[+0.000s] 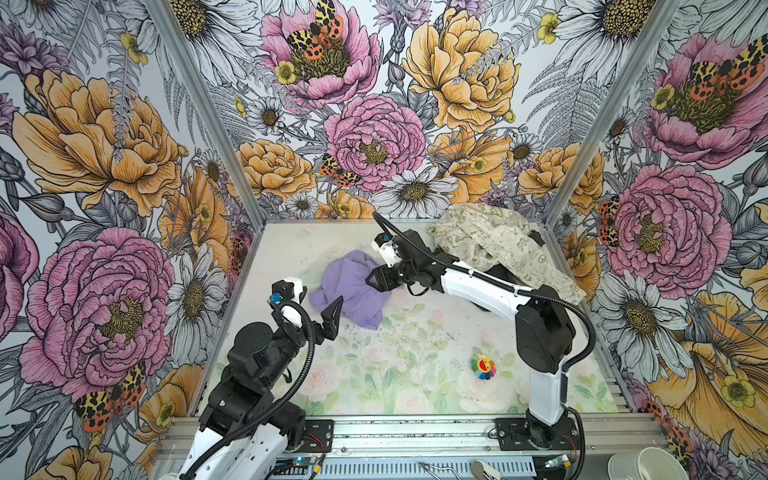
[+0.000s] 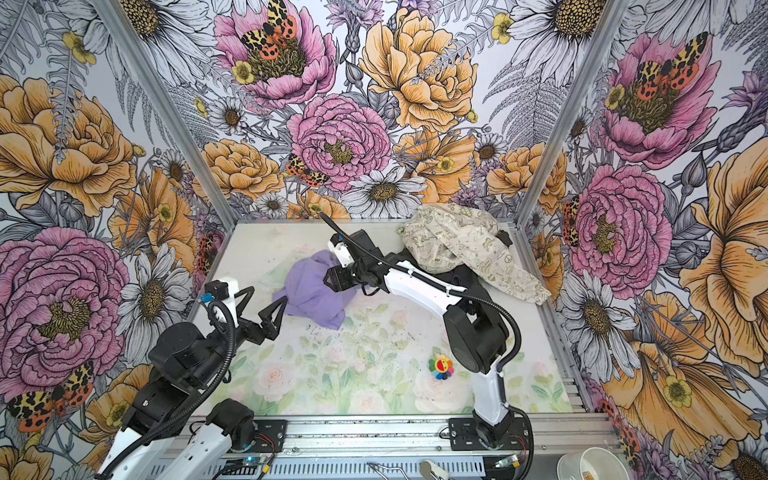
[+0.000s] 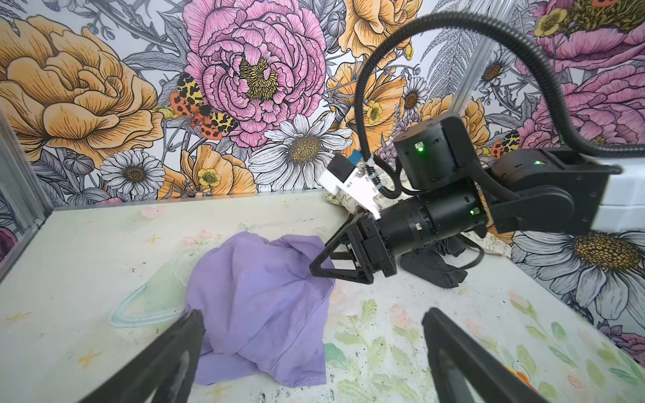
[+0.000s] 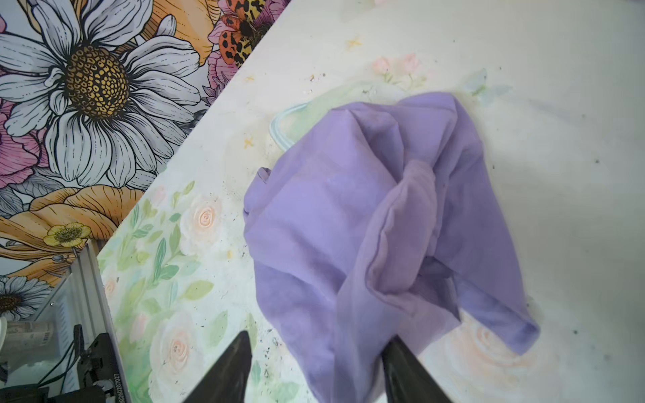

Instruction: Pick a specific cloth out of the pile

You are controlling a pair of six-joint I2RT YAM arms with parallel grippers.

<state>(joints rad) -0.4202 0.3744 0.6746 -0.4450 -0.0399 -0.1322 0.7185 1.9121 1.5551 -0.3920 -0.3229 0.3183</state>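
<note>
Two grippers flank the plain lavender-purple soft cloth (image 1: pixel 349 286) in both top views. It lies crumpled on the pale flower-printed table (image 1: pixel 415 374), left of the middle and well apart from the pile (image 1: pixel 511 253) in the far right corner, where the cream cloth with olive-green prints (image 1: pixel 478 241) heaps over the plain black cloth (image 2: pixel 465 274). The right gripper (image 1: pixel 376 279) sits low at the lavender cloth's right edge. The left gripper (image 2: pixel 262 305) hovers just beside its near left edge, jaws spread wide and empty.

In the left wrist view, the right gripper (image 3: pixel 319 258) touches the cloth's edge with its jaws parted. The black cloth (image 3: pixel 432 268) lies behind it, apart from the lavender one.

The right wrist view shows that gripper's fingers (image 4: pixel 237 363) well apart and clamping nothing. A fold of lavender fabric runs between them and drapes against one finger.

Judged from this, the picking-out is nearly done and the step in hand is letting go. To do it well, the right gripper should open fully, then rise straight up before drawing back, so the draped fold slips off rather than trailing toward the pile. A slow lift would reveal any snag early. The left gripper has no call to touch the cloth, and closing on it would only shift it.
</note>
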